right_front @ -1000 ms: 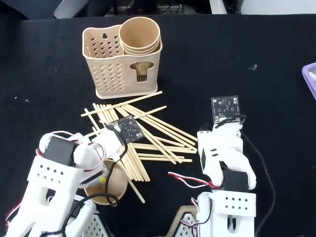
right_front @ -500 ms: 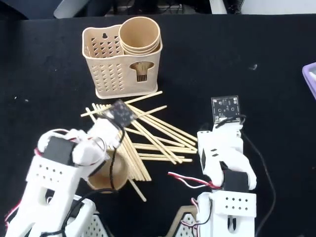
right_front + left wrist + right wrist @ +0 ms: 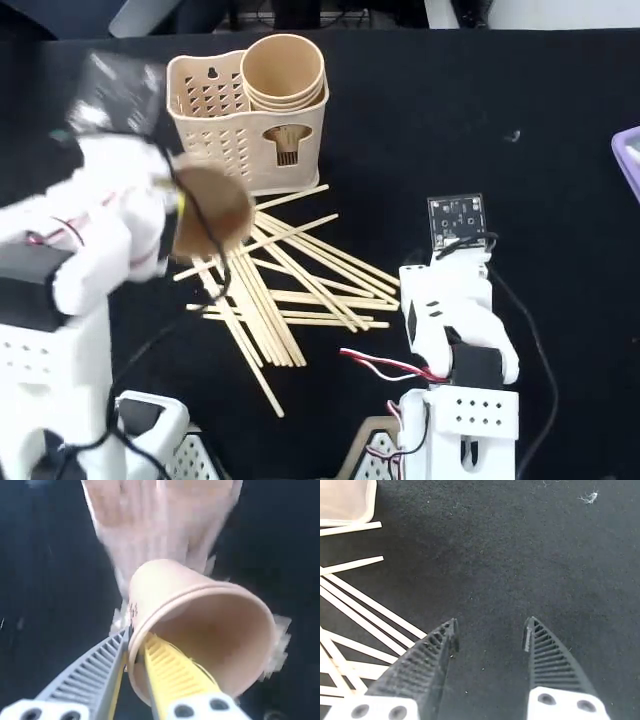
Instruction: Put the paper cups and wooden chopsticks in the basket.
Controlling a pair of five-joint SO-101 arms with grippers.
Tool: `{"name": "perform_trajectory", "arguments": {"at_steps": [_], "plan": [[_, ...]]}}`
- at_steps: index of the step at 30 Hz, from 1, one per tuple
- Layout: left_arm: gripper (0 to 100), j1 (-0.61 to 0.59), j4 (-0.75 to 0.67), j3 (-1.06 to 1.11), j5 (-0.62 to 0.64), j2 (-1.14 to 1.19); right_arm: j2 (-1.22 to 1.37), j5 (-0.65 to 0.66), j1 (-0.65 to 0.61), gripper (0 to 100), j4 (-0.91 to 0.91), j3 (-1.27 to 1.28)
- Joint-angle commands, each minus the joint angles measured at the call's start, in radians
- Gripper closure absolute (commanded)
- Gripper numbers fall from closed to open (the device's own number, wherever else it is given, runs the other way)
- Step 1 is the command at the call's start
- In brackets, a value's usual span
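My left gripper (image 3: 136,639) is shut on the rim of a brown paper cup (image 3: 200,630), one finger inside and one outside. In the high view that cup (image 3: 208,212) hangs in the air just in front of the beige basket's left end, above the chopsticks. Stacked paper cups (image 3: 285,68) stand in the basket's right compartment. A pile of several wooden chopsticks (image 3: 275,285) lies on the black table in front of the basket. My right gripper (image 3: 489,632) is open above bare black cloth, with chopsticks (image 3: 360,610) off to one side. The right arm (image 3: 455,310) sits right of the pile.
A purple object (image 3: 628,155) shows at the table's right edge. The basket's left compartment (image 3: 208,95) holds nothing I can see. Black cloth lies open on the right side and at the back.
The left arm has lifted the paper cup from the table's front left and carried it up and back toward the basket. The right arm has not moved.
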Motion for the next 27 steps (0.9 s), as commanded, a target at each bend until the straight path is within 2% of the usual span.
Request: {"name": "perform_trajectory", "arguments": {"at_steps": [1,5,9,13,18,23,27], "plan": [[97,0.038,-0.160,-0.400,0.161,0.190,0.007,-0.005,-0.012,77.9,-0.023,-0.008],[97,0.044,-0.341,-0.467,0.210,0.414,0.007,-0.003,-0.012,77.9,-0.023,-0.004],[97,0.044,-0.384,-0.579,0.209,0.601,0.007,-0.003,-0.012,77.9,-0.023,-0.002],[97,0.044,-0.376,-0.730,0.209,0.738,0.007,-0.002,-0.012,77.9,-0.032,-0.001],[97,0.047,-0.267,-0.874,0.212,0.819,0.007,0.000,-0.012,77.9,-0.080,0.027],[97,0.047,-0.163,-0.909,0.210,0.856,0.007,0.000,-0.012,77.9,-0.078,0.027],[97,0.047,-0.140,-0.918,0.216,0.865,0.007,0.000,-0.012,77.9,-0.078,0.027]]}}
